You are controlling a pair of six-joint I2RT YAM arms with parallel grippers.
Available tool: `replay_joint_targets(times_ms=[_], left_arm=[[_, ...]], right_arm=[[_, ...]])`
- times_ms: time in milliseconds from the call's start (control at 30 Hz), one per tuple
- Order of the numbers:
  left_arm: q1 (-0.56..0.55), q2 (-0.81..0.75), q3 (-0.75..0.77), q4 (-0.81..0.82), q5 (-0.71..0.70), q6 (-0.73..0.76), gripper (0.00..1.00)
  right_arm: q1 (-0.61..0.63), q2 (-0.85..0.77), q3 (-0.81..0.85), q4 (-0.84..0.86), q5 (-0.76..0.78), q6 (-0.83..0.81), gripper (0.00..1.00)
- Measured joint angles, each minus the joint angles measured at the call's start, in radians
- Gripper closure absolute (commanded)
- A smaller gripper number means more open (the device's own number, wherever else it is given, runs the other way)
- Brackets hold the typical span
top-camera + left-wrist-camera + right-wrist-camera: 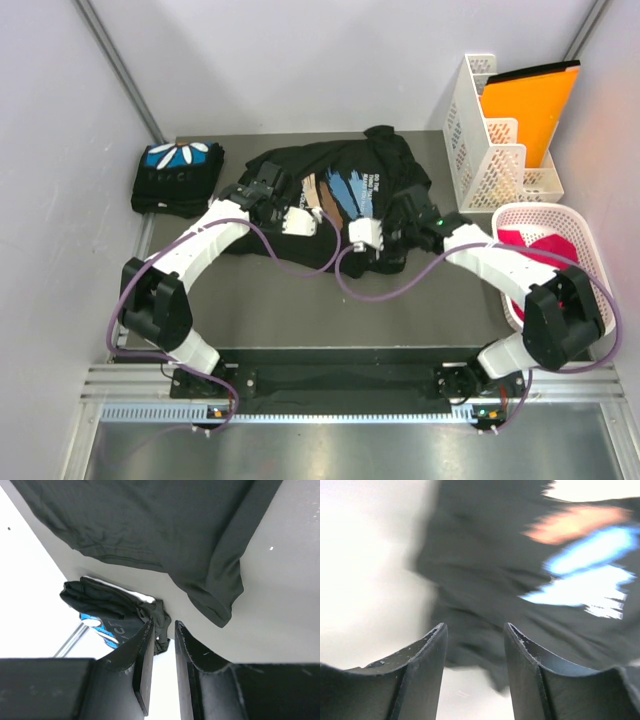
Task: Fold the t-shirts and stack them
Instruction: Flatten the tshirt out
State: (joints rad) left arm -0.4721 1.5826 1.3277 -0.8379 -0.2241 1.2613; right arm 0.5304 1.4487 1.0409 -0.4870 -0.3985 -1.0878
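T-shirts here are two: one already folded, its blue-and-white petal print up, at the far left corner of the surface [300, 310] – call it the folded t-shirt [178, 175] – and the brush-stroke t-shirt [340, 185], which lies bunched and wrinkled at the far middle with its print partly showing. It looks like light, limp cloth with no stiffness of its own; it should drape, drag and crease wherever it is pulled, and a single-layer pinch would likely slip. The best holds are probably the doubled edges – a sleeve hem [220, 610], the shoulder seams or the bottom hem – one for each arm, so the cloth can be spread flat.

The left gripper [163, 630] hovers over the shirt's left side, jaws only narrowly parted and nothing between them. The right gripper [475, 630] is over the right side with its jaws apart and empty; its view is blurred.

To the right stand a white file rack [470, 120] with an orange folder [525, 110], and a white basket [540, 212] holding pink cloth [530, 245] – near the right arm's elbow. Purple cables [300, 262] loop over the near hem and could snag.
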Motion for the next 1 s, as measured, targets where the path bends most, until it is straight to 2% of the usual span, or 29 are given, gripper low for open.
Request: replay_joint_targets(times_ms=[133, 300, 767, 867, 1000], left_arm=[[0.000, 0.000, 0.000, 0.026, -0.023, -0.014, 0.70], [0.000, -0.003, -0.010, 0.090, -0.070, -0.041, 0.70], [0.000, -0.036, -0.042, 0.137, -0.111, -0.066, 0.70], [0.000, -0.043, -0.042, 0.140, -0.111, -0.066, 0.70], [0.000, -0.045, -0.042, 0.149, -0.111, -0.066, 0.70]], right_arm=[[0.096, -0.006, -0.117, 0.029, -0.004, 0.054, 0.50], [0.162, -0.005, -0.159, 0.085, 0.004, 0.116, 0.50], [0.209, 0.127, -0.164, 0.238, 0.030, 0.188, 0.51], [0.216, 0.150, -0.164, 0.253, 0.038, 0.197, 0.53], [0.229, 0.174, -0.153, 0.272, 0.055, 0.214, 0.65]])
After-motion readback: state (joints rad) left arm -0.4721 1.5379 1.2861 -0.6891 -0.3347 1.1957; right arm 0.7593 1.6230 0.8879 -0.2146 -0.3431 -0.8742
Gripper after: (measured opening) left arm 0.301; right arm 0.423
